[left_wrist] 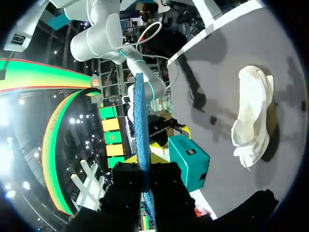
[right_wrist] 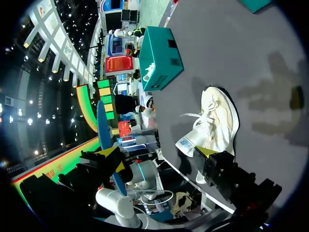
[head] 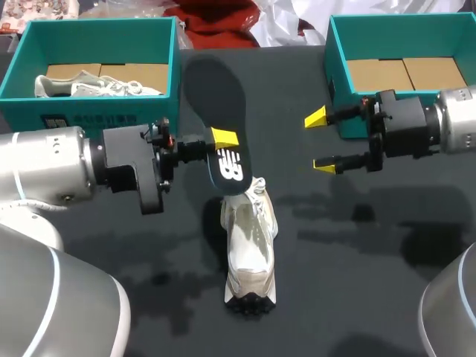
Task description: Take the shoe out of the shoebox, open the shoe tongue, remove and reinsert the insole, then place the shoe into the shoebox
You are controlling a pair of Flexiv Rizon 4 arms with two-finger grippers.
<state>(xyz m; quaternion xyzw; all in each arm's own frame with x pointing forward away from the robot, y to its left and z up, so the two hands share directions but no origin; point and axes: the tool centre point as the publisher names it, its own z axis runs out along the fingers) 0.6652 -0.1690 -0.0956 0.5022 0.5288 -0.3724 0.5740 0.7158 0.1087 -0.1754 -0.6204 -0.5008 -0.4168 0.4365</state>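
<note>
Black table, two teal boxes at the far edge. L shoebox holds a second pale sneaker; R shoebox shows only cardboard.

White sneaker is out, mid-table, btw my arms. Its long axis runs near-far. Collar is at the near end, so toe prob. points away from me.

Dark insole is out of the shoe and held up. Logo end is above the toe end (touching or not, can't tell); other end angles up and away toward L shoebox.

L gripper is clamped narrow on the insole, approx mid-length. R gripper is spread wide w/ nothing in it, just in front of R shoebox.

My read: take-out done, insole removed; tongue state can't tell. Left to do: seat insole, box the shoe.
</note>
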